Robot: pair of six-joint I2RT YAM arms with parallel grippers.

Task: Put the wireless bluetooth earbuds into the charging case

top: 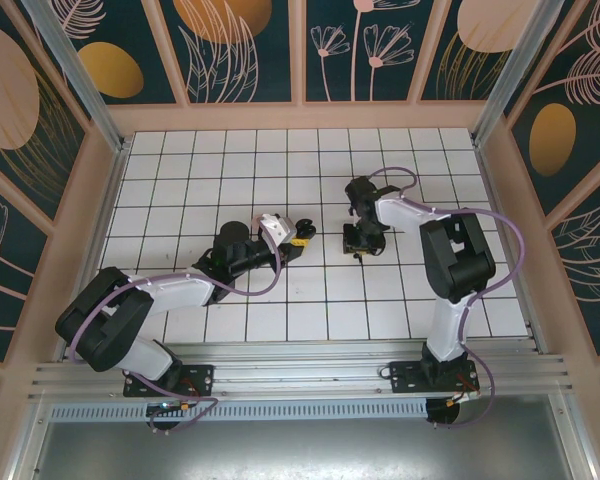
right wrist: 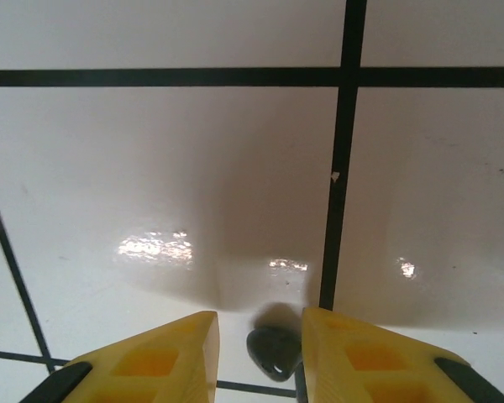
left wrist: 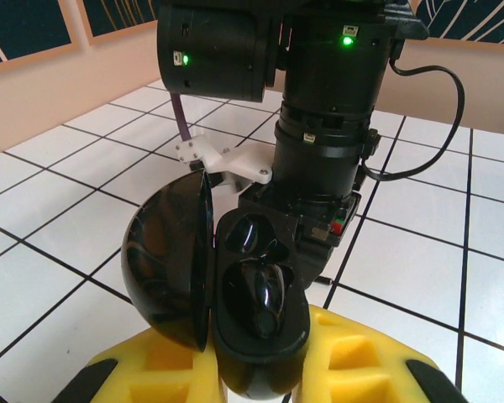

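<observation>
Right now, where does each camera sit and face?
Top external: above and behind the bases, looking down on the table; left arm and right arm show.
Left wrist: faces forward over the left jaws, shut on the open charging case.
Right wrist: faces down; the right jaws straddle a dark earbud.
Shared: top and left wrist show the right arm.

The table [top: 230, 160] has white tiles with dark lines between them. Dark panels [top: 245, 50] with pale painted flowers stand around it.

Lower end of the charging case [left wrist: 256, 311] just inside the frame's bottom edge, dark earbud [right wrist: 275, 353] blurred
</observation>
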